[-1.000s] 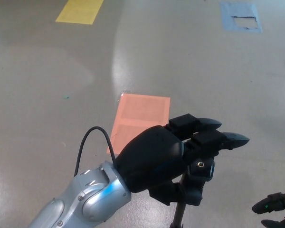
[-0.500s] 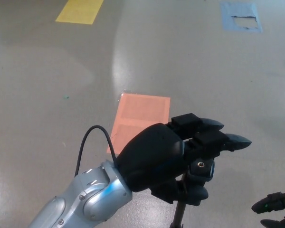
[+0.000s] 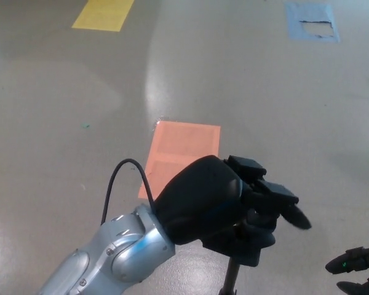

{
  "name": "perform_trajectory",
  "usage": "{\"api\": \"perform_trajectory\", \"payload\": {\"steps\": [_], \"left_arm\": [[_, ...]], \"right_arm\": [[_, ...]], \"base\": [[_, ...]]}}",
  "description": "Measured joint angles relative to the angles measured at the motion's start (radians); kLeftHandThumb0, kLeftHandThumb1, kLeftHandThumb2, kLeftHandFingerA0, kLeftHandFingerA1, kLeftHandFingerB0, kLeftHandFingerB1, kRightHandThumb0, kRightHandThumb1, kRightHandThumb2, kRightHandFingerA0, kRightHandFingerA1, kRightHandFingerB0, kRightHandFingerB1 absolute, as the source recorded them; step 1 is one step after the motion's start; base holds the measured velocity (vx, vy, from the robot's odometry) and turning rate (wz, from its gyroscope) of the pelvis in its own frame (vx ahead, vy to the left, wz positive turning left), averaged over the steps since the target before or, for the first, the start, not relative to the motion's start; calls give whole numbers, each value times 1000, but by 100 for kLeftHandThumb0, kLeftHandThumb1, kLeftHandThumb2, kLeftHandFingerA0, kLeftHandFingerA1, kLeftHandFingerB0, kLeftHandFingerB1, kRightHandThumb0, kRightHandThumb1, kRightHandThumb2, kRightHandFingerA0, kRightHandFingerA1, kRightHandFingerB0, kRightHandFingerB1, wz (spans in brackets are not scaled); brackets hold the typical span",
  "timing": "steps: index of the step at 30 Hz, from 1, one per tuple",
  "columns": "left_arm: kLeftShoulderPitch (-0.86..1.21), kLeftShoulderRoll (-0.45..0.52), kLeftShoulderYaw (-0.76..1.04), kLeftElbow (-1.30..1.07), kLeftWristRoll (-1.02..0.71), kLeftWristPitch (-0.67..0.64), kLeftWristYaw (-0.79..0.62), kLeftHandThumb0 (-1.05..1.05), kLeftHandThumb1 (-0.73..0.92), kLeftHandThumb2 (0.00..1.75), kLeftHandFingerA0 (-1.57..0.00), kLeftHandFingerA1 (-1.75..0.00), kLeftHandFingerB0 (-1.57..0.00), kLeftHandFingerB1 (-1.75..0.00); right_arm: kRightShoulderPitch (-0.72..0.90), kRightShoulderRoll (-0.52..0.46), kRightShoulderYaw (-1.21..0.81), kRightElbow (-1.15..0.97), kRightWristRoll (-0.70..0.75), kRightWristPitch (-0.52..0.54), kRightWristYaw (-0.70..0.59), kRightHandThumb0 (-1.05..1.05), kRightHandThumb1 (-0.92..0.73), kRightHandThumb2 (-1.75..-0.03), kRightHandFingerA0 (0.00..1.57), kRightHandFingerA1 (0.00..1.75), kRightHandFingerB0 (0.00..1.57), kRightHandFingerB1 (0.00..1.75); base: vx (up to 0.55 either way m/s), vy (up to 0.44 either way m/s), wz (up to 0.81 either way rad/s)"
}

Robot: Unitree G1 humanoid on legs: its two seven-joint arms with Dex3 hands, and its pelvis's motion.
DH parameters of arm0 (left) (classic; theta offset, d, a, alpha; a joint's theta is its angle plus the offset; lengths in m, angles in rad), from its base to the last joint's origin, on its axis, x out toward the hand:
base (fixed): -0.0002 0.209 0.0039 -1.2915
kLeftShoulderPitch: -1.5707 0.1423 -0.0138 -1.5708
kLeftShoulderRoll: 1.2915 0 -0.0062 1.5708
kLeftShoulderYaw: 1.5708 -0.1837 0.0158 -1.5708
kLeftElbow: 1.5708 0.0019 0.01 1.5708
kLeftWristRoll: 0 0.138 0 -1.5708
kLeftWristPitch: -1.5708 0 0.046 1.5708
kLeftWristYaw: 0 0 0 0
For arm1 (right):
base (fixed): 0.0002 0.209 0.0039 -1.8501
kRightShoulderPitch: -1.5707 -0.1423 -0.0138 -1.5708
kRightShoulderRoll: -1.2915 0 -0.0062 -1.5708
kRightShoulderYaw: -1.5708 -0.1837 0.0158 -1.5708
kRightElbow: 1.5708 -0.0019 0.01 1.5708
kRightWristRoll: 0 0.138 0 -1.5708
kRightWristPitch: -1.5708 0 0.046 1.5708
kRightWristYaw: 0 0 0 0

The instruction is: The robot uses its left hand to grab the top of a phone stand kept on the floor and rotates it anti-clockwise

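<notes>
My left hand (image 3: 218, 206), black on a silver forearm, reaches in from the lower left and sits over the top of the black phone stand (image 3: 249, 243). Its fingers (image 3: 277, 196) curl down around the stand's head, so the hand is shut on it. The head is mostly hidden under the hand. The stand's thin black pole (image 3: 232, 278) drops straight down out of the frame. Only the fingertips of my right hand (image 3: 357, 270) show at the bottom right corner, with a small green light on them; they are well apart from the stand.
An orange rectangle (image 3: 181, 147) is taped to the grey floor just beyond the hand. A yellow patch (image 3: 103, 13) lies at the far left and a blue patch (image 3: 312, 21) at the far right.
The fingers of my left hand have curled downward and closed around the stand's head, hiding its screw hole. The forearm has shifted slightly. The right hand has stayed put.
</notes>
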Motion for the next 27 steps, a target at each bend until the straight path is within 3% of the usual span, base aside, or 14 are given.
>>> {"api": "perform_trajectory", "payload": {"steps": [5, 6, 10, 11, 12, 16, 17, 18, 21, 22, 24, 25, 27], "left_arm": [[1, -14, 1, 24, -25, -8, 0, -26, 69, 65, -82, -156, -78, -108], [1, -15, 2, 29, -31, -11, 0, -20, 74, 63, -78, -157, -78, -100], [1, -19, 4, 36, -51, -15, -5, -19, 73, 61, -82, -151, -82, -93], [2, -19, 5, 36, -57, -15, -8, -14, 77, 63, -106, -91, -94, -73], [3, -21, 6, 36, -68, -15, -13, -13, 77, 63, -108, -87, -95, -72], [19, -40, 7, 22, -119, 13, -46, -13, 77, 63, -105, -85, -94, -69], [19, -40, 7, 22, -119, 13, -46, -9, 76, 63, -108, -80, -97, -63], [25, -48, 8, 8, -139, 35, -63, -12, 75, 63, -107, -84, -97, -62], [28, -57, 8, -8, -170, 66, -87, -17, 74, 63, -110, -82, -97, -62], [29, -59, 9, -11, -177, 74, -93, -18, 74, 63, -112, -79, -97, -63], [30, -64, 12, -17, -199, 95, -108, -18, 74, 63, -112, -79, -97, -63], [31, -69, 14, -19, -212, 107, -116, -20, 73, 63, -111, -80, -97, -62], [32, -77, 20, -23, -233, 126, -129, -20, 73, 63, -111, -79, -97, -62]], "right_arm": [[0, 0, 0, -15, 0, 0, 0, -51, -77, -63, 48, 41, 35, 35], [0, 0, 0, -15, 0, 0, 0, -51, -77, -63, 49, 41, 36, 35], [0, 0, 0, -16, -1, 0, 0, -52, -77, -63, 50, 41, 36, 35], [0, 0, 0, -16, -1, 0, 0, -50, -78, -64, 48, 39, 34, 34], [0, 0, 0, -17, -1, 0, 0, -49, -78, -63, 50, 39, 34, 34], [0, 0, 1, -17, -1, 1, 0, -50, -77, -63, 52, 41, 35, 35], [0, 0, 1, -17, -1, 1, 0, -60, -64, -90, 45, 53, 33, 48], [-1, 0, 1, -17, -1, 1, 0, -57, -77, -63, 52, 41, 36, 35], [-1, 0, 1, -17, -1, 1, 0, -60, -73, -64, 52, 42, 33, 35], [-1, 0, 1, -17, -1, 1, 0, -65, -62, -91, 45, 53, 31, 47], [-1, 0, 1, -17, -1, 1, 0, -65, -62, -91, 45, 53, 31, 47], [-1, 0, 1, -17, -1, 0, 0, -66, -70, -66, 50, 42, 32, 35], [-1, 0, 1, -17, -1, 0, 0, -63, -71, -64, 53, 43, 34, 36]], "base": [[0, 0, 0], [0, 0, 0], [0, 0, 0], [0, 0, 0], [0, 0, 0], [0, 0, 0], [0, 0, 0], [0, 0, 0], [0, 0, 0], [0, 0, 0], [0, 0, 0], [0, 0, 0], [0, 0, 0]]}}
